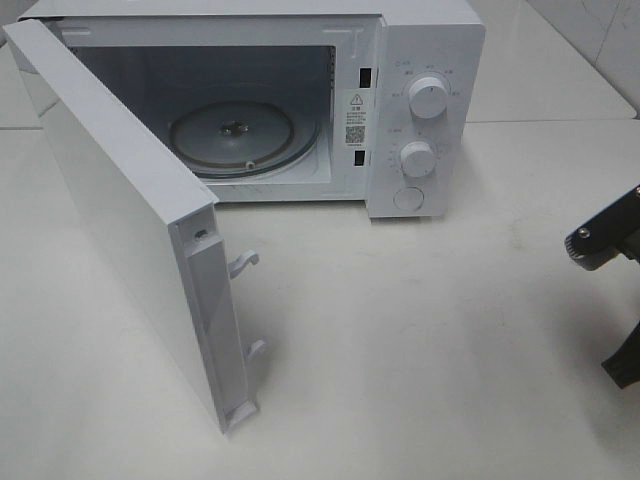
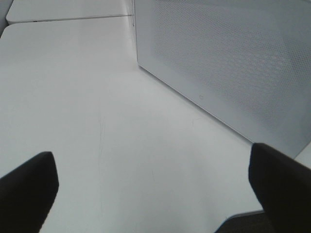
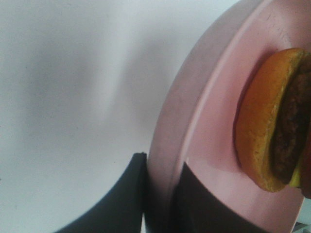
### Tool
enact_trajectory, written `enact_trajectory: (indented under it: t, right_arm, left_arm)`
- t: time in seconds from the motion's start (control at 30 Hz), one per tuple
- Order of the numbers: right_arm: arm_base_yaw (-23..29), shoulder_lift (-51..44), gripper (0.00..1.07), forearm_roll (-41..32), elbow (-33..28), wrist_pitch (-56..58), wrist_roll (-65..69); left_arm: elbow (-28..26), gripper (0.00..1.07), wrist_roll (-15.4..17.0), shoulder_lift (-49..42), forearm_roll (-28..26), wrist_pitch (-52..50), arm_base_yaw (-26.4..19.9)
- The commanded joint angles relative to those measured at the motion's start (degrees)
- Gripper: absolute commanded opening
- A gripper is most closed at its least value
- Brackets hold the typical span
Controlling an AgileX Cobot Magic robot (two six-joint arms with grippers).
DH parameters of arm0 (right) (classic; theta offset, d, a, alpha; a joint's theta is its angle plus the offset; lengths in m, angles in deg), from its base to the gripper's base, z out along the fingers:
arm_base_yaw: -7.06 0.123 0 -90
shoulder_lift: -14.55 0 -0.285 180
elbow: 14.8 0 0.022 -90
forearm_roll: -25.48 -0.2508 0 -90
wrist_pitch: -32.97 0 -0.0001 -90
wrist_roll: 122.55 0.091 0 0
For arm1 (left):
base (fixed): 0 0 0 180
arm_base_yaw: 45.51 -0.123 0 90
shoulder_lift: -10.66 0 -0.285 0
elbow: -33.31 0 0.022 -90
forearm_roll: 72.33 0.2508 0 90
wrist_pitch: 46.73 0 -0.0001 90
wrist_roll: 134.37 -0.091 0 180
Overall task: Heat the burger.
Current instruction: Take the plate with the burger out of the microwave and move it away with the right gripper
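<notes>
Glossy white microwave, clear glass turntable, smooth pink plate, matt bun

I've got the white microwave at the back of the white table, its door swung wide. I see the glass turntable inside and two knobs on its panel.

Pink plate close up.

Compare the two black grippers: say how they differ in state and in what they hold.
The left gripper stands wide open with only bare white tabletop between its fingers; the right gripper is shut on the rim of the round pink plate. The left one carries nothing; the right one bears the plate with the golden-bun burger on it. Both have dark fingers.
</notes>
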Motion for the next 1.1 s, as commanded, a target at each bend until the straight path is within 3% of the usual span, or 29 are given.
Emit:
enact_trajectory:
  t: [0.03, 0.37, 0.83, 1.1]
  right_arm:
    - [-0.23, 3.67, 0.04, 4.76, 2.29, 2.41, 2.12]
    - [-0.29, 14.32, 0.04, 5.96, 5.16, 1.03, 11.92]
    - [-7.68, 22.80, 0.07, 8.54, 5.16, -4.76, 17.42]
    - [-8.19, 25.67, 0.20, 9.11, 5.16, -5.90, 19.94]
  left_arm:
    - [-0.06, 1.00, 0.11, -0.86, -0.29, -0.74, -0.17]
    - [-0.06, 1.00, 0.11, -0.86, -0.29, -0.74, -0.17]
    - [-0.06, 1.00, 0.11, -0.86, -0.29, -0.74, -0.17]
    - [-0.06, 1.00, 0.11, -0.86, -0.29, -0.74, -0.17]
